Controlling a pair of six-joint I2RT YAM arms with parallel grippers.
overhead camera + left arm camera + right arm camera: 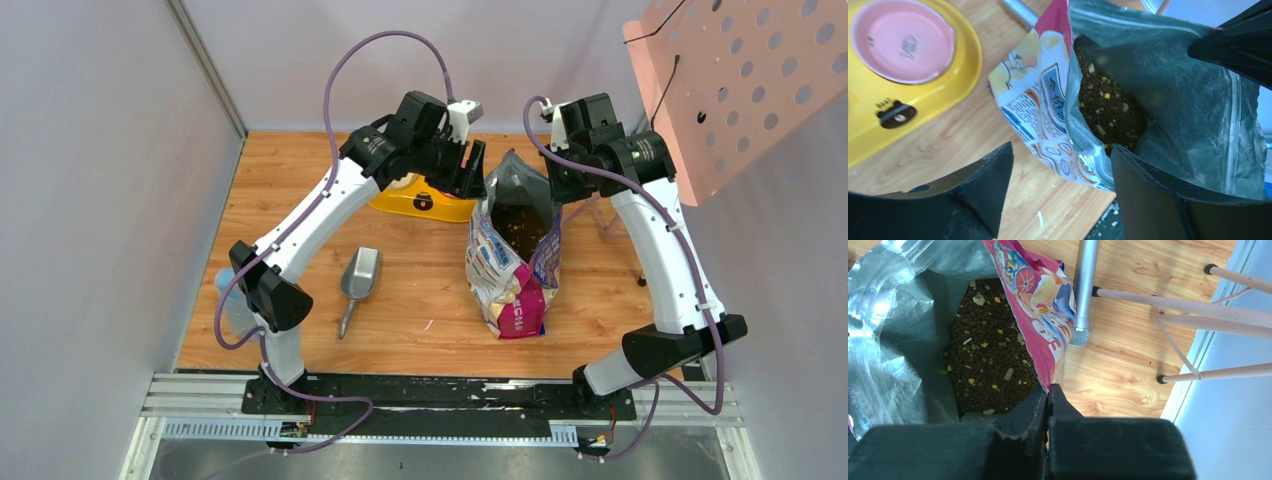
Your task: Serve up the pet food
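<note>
The pet food (522,225) is dark brown kibble inside an open printed bag (505,290) standing mid-table. It also shows in the left wrist view (1108,107) and the right wrist view (988,355). My left gripper (470,170) is open at the bag's left rim. In its wrist view the gripper (1060,147) has the bag's rim (1048,115) between its spread fingers, unpinched. My right gripper (560,190) is shut on the bag's right rim. In its wrist view the gripper (1049,389) pinches the pink edge (1033,300).
A grey metal scoop (358,278) lies left of the bag. A yellow feeder (425,200) with a pink bowl (903,40) sits behind the left gripper. A pink perforated board (740,80) on thin legs (1198,305) stands at right. A silver rod (1083,290) lies by the bag.
</note>
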